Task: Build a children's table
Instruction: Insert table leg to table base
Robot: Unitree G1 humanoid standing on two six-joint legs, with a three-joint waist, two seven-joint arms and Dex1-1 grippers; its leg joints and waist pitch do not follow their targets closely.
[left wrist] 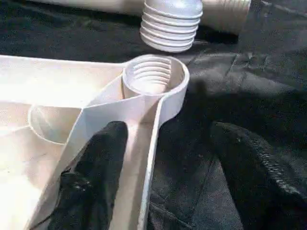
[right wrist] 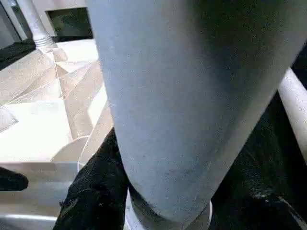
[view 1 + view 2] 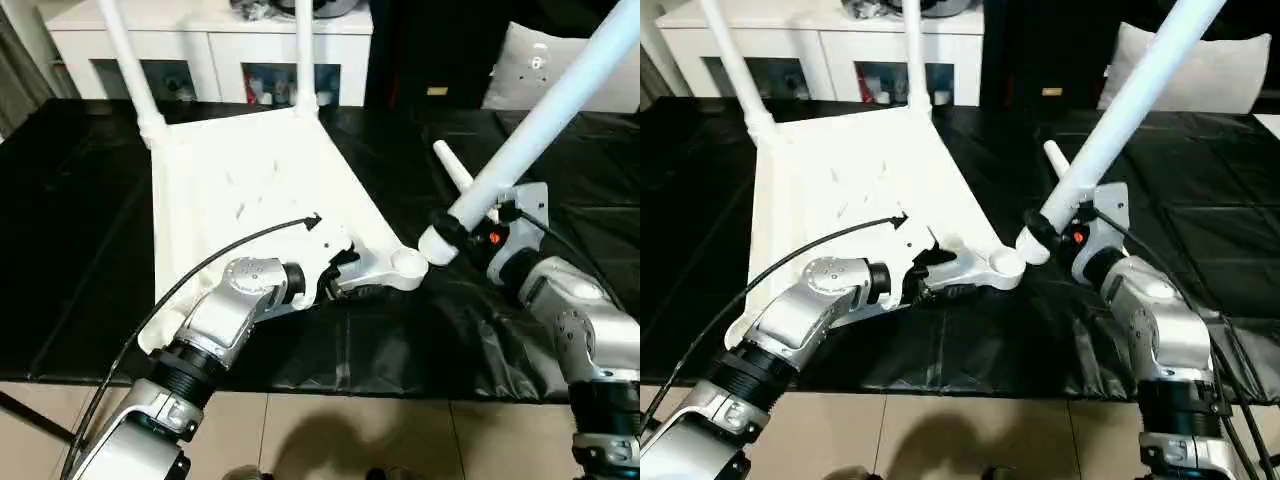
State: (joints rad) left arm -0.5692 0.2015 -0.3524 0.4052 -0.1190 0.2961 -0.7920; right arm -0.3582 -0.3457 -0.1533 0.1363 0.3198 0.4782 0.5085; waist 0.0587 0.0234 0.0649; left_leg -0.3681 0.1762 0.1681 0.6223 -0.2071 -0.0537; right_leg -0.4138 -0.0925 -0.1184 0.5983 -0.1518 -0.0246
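Table top (image 3: 245, 175) lies underside-up on the black-covered surface (image 3: 80, 260), two legs already standing in its sockets at 11 and 12 o'clock. Risk: the held leg (image 3: 545, 110) comes in tilted, so its threaded end (image 1: 171, 24) could cross-thread or skid off the empty corner socket (image 1: 154, 76) at 5 o'clock; the top could also shift if it isn't braced. Left gripper (image 1: 163, 163) straddles the top's rim by that socket, jaws fairly wide, one finger (image 1: 96, 172) inside the rim. Right gripper (image 3: 470, 225) is clamped around the leg, thread just beside the socket. Spare leg (image 3: 452, 165) lies behind.
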